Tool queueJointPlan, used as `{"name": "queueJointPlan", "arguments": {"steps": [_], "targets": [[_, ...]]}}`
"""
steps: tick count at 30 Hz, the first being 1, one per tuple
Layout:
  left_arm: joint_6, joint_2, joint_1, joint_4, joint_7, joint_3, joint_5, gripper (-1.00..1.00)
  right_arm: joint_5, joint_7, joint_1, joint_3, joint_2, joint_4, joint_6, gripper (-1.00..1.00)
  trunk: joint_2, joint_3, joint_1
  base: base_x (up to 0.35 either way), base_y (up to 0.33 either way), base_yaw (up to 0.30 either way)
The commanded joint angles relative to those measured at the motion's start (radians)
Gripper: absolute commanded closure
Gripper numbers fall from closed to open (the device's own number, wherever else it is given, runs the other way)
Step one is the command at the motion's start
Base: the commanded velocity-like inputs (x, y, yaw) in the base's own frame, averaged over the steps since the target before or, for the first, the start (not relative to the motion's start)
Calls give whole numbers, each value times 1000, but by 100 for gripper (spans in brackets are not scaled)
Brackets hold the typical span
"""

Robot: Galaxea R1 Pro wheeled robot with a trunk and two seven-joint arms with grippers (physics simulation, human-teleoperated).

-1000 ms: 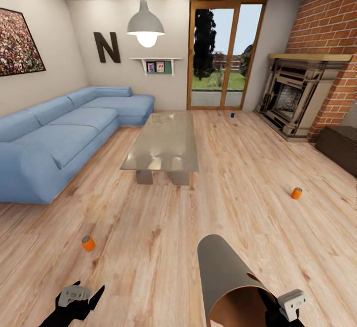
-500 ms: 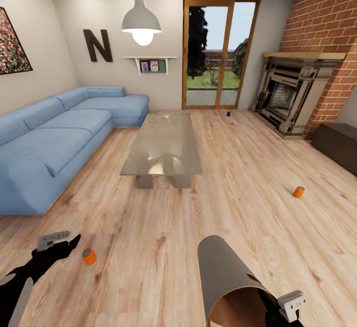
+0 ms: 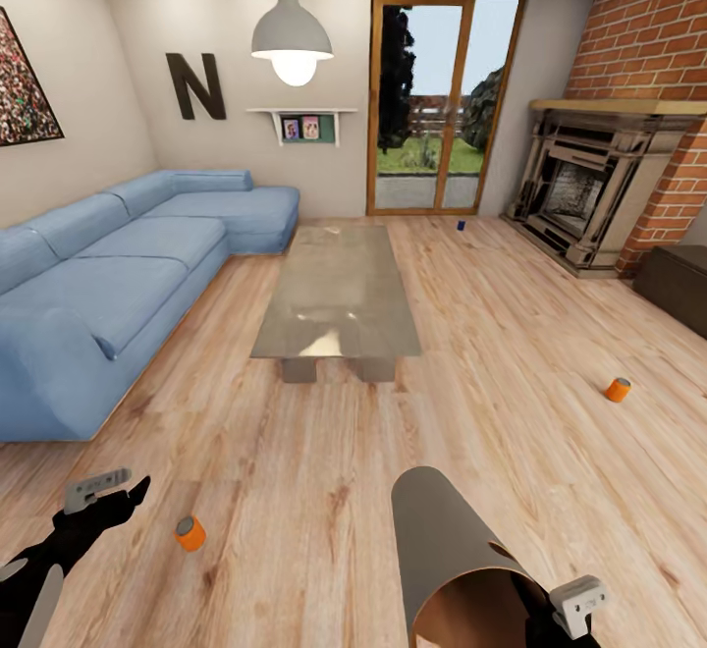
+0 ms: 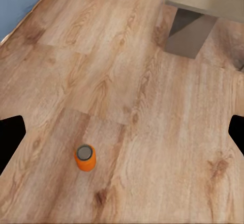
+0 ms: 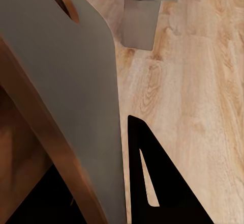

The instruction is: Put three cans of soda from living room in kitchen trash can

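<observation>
Soda cans first: the nearest orange can [image 3: 190,533] stands upright on the pale wood floor [image 3: 324,491] at about 8 o'clock in my head view, just beside my left tool [image 3: 103,501]. In the left wrist view that same can [image 4: 85,157] sits on bare boards between the two dark fingertips [image 4: 10,137], which stand wide apart and touch nothing. A second orange can [image 3: 618,390] is on the floor at 3 o'clock, well apart from the first. The dark blue can [image 3: 461,226] is far off at 1 o'clock, near the glass door [image 3: 444,103].

My right tool [image 3: 560,619] grips the wall of the trash can [image 3: 452,560], which lies tilted with its tan inside facing me at 5 o'clock. In the right wrist view the bin's grey wall [image 5: 76,96] is clamped, with one finger [image 5: 157,183] on the outside.

Beyond stand the glass bench [image 3: 339,290], the blue corner sofa [image 3: 118,275] at 9 o'clock, the letter N [image 3: 194,85] and the brick fireplace [image 3: 594,187] at 2 o'clock.
</observation>
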Motion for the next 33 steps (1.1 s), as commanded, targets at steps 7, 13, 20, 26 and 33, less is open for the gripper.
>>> {"name": "queueJointPlan", "arguments": {"steps": [7,13,20,26,33], "targets": [[-29,0,0,68,-2,-77,-6,-100,-16,5,0,-1,0,-2,2,100,0,-10,0,280,190,0],[-38,0,0,112,-3,-127,-6,-100,-19,5,0,-5,0,-2,2,100,0,-19,0,292,169,0],[-39,0,0,117,-4,-159,-5,-100,-20,5,0,-9,0,-2,3,100,0,-22,0,266,143,0],[-39,0,1,117,-3,-200,-4,-100,-17,5,0,-10,0,-2,3,100,0,-23,0,144,63,0],[-28,0,0,118,-3,-206,-6,-100,-18,4,0,-10,0,-2,2,100,0,-23,0,17,7,0]]}}
